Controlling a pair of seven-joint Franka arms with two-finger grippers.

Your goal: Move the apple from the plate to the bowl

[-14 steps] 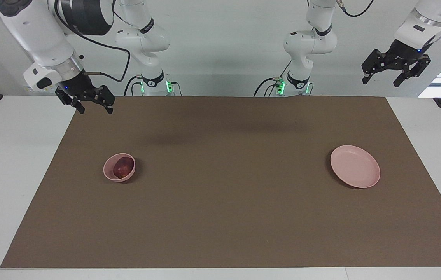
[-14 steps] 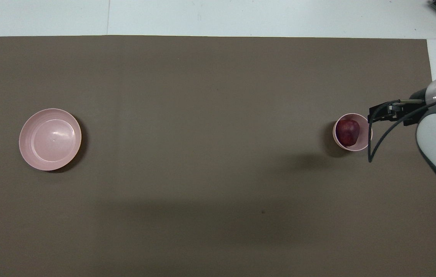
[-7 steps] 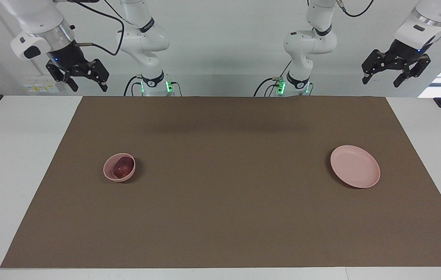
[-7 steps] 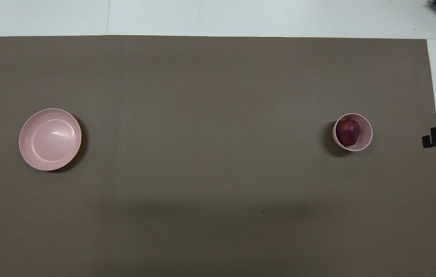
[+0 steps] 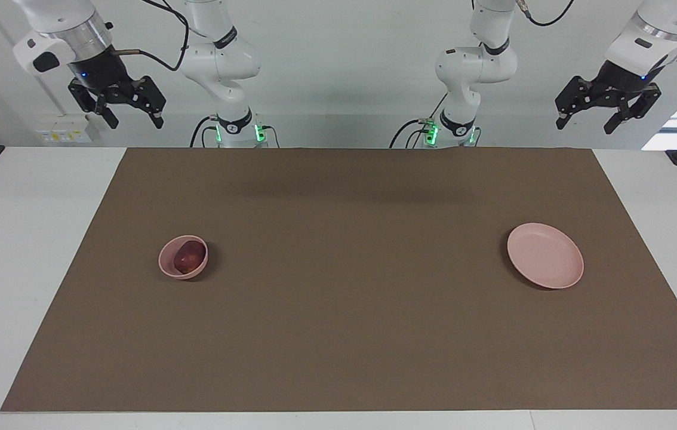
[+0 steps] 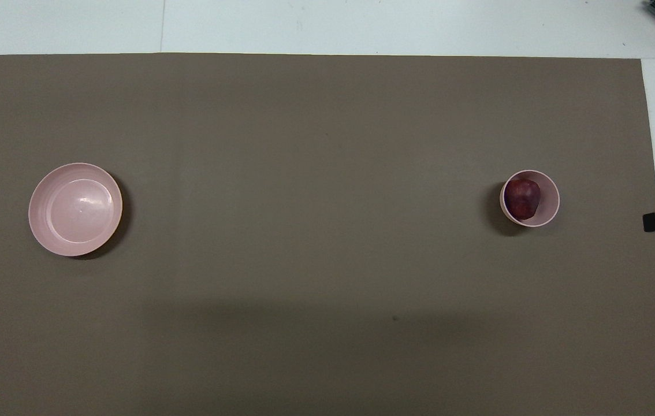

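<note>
Apple (image 5: 189,257): small, dark red, lying inside the bowl (image 5: 166,263), toward the right arm's end of the table; it fills much of the bowl's hollow and sits against the wall on the side toward the plate.

Bowl: small, deep, pale pink, upright on the brown mat (image 5: 344,334).

Plate (image 5: 545,263): wide, flat, pale pink, bare, on the mat toward the left arm's end, well apart from the bowl and about as far from the robots as the bowl.

Brown mat: covers most of the white table (image 5: 22,239); only bare mat lies between bowl and plate.

Right gripper (image 5: 131,116): raised high over the white margin of the table at its own end, about midway between the robots' edge and the far edge, jaws spread wide, holding nothing.

Left gripper (image 5: 586,122): raised high over its own end of the table, jaws likewise wide apart and empty; this arm waits.

Overhead view: only dark tips show at the two side edges.
</note>
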